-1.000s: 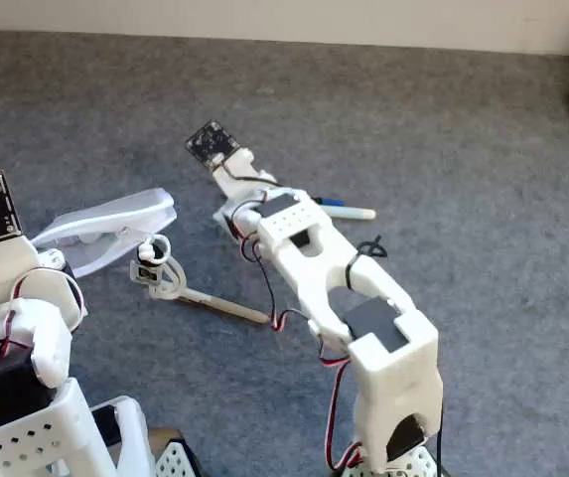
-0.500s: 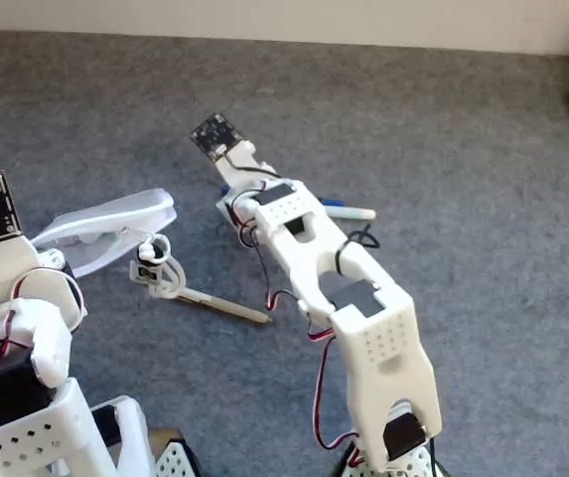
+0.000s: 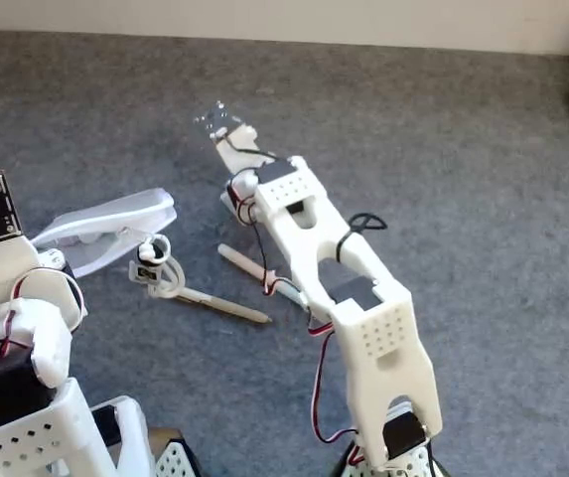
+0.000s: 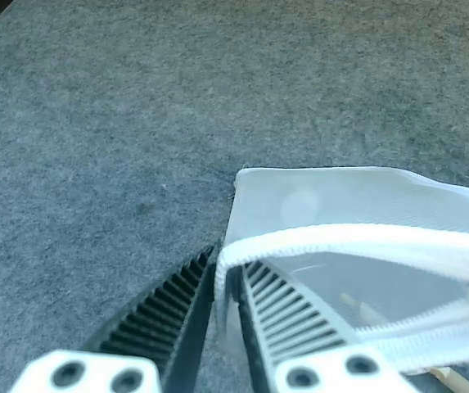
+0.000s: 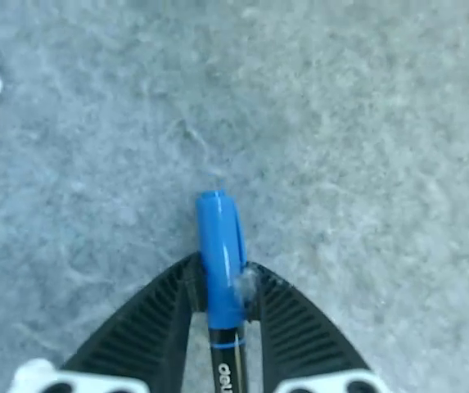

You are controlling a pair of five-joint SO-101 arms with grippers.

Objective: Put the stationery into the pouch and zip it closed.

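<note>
My left gripper (image 4: 227, 274) is shut on the rim of the white mesh pouch (image 4: 340, 213), pinching its zipper edge at one end. In the high view the pouch (image 3: 110, 224) is held over the carpet by the left arm, mouth slightly agape, its ring-shaped zipper pull (image 3: 155, 260) at the near end. My right gripper (image 5: 222, 282) is shut on a blue pen (image 5: 220, 237), whose cap sticks out past the fingertips above the carpet. The right arm (image 3: 304, 214) stretches over the middle of the carpet. Two pale wooden sticks (image 3: 219, 304) (image 3: 249, 268) lie between pouch and right arm.
Grey carpet (image 3: 463, 149) covers the whole work area, with open room on the far and right sides. A pale wall strip (image 3: 363, 20) runs along the far edge. Loose red and black cables (image 3: 264, 258) hang under the right arm.
The right arm closed its gripper on the pen; the pen no longer shows beside it. A second wooden stick now shows. The left arm kept still.
</note>
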